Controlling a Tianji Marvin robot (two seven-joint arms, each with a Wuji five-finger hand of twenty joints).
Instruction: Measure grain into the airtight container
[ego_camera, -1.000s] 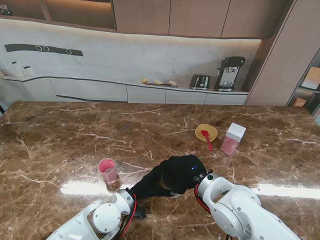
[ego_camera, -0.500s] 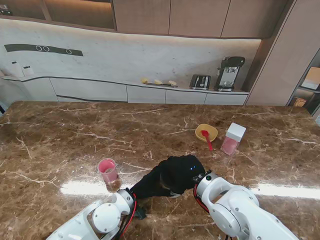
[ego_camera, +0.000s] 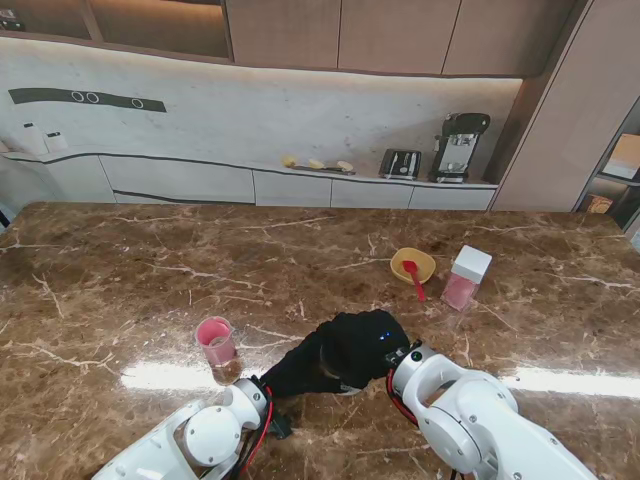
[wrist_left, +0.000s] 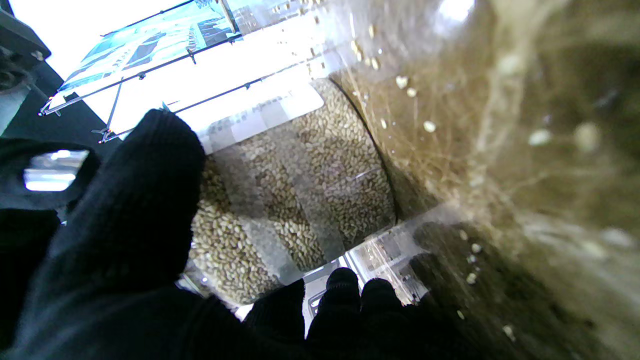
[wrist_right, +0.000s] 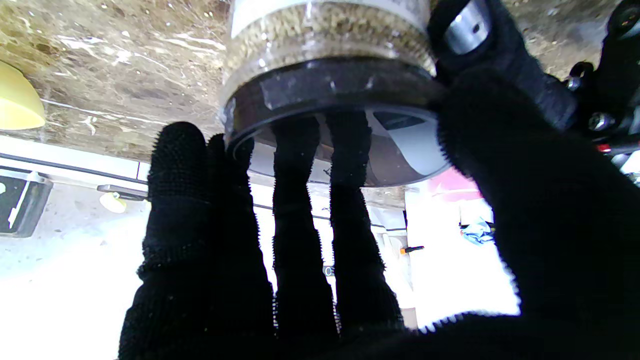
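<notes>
A: So, where is the grain jar (wrist_left: 295, 190)?

B: Near the table's (ego_camera: 120, 270) front edge, between both black-gloved hands. The left hand (ego_camera: 300, 368) wraps its clear body, thumb on one side, fingers on the other.

A: And the right hand (ego_camera: 365, 345)?

B: It sits over the dark lid (wrist_right: 340, 87), fingers and thumb closed around the rim. The yellow bowl (ego_camera: 413, 263) and red spoon (ego_camera: 413, 278) lie farther off, beside the pink container (ego_camera: 465, 277).

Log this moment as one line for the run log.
left hand: shut on grain jar | right hand: fingers on jar lid | lid: on | scoop: untouched in bowl
</notes>
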